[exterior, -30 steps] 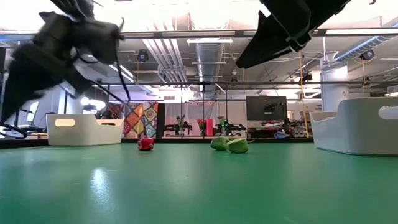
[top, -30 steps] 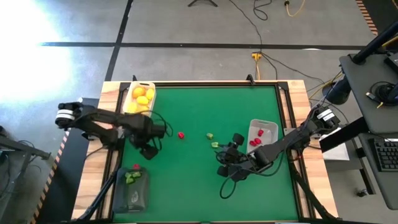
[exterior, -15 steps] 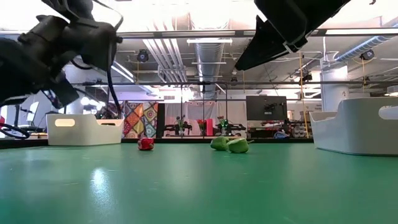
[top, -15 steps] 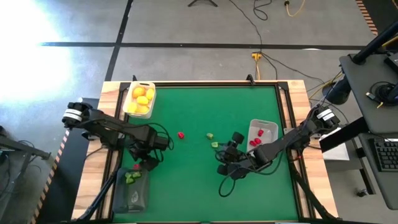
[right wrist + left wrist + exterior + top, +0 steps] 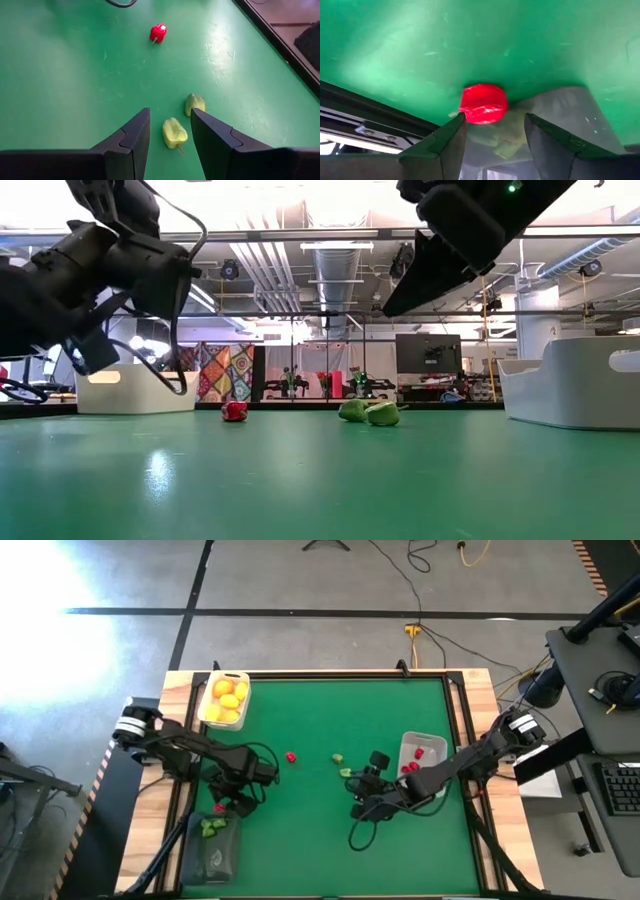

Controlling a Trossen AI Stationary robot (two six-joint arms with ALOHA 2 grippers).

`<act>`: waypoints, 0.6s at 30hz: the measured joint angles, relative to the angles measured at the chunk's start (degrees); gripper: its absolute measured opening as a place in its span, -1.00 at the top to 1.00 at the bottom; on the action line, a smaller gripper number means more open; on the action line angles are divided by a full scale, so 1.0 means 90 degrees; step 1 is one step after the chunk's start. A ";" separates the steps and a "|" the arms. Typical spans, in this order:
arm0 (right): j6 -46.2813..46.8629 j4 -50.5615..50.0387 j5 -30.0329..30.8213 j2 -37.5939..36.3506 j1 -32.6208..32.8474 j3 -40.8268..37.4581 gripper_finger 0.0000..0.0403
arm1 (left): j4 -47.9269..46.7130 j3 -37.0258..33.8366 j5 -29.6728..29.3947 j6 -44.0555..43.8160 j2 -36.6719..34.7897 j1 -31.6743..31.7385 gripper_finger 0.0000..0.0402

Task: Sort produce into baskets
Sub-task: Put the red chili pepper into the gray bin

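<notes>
My left gripper [image 5: 232, 804] is open, low over the table's near left. A red piece [image 5: 483, 103] lies just past its fingertips at the far rim of the dark translucent basket [image 5: 210, 852]; whether it rests on the rim or on the table, I cannot tell. Green pieces [image 5: 209, 827] lie in that basket. My right gripper [image 5: 356, 787] is open, pointing at two green pieces [image 5: 174, 132] [image 5: 195, 103] on the cloth. One of them lies just past its fingertips. Another red piece [image 5: 291, 756] lies farther left.
A white basket [image 5: 211, 690] with yellow fruits stands at the far left corner. A pale grey basket [image 5: 408, 743] with red pieces stands right of my right gripper. In the low view both stand at the sides, the loose pieces [image 5: 234, 411] [image 5: 368, 412] between them.
My left gripper has moved toward the table's near edge, from beside the loose red piece to the dark basket's far rim. My right gripper has barely moved. No piece has moved.
</notes>
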 joint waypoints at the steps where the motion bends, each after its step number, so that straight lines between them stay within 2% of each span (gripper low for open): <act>1: 0.0004 -0.0002 -0.0002 0.0000 -0.0017 -0.0003 0.33 | 0.0006 -0.0008 0.0076 0.0002 0.0033 -0.0013 0.09; 11: 0.0109 0.0002 -0.0161 0.0000 -0.0101 -0.0007 0.33 | 0.0050 -0.0023 0.0408 0.0482 0.0697 -0.0040 0.09; 18: 0.0191 -0.0020 -0.0165 0.0000 -0.0101 -0.0007 0.33 | 0.0059 -0.0018 0.0309 0.0778 0.1025 -0.0040 0.09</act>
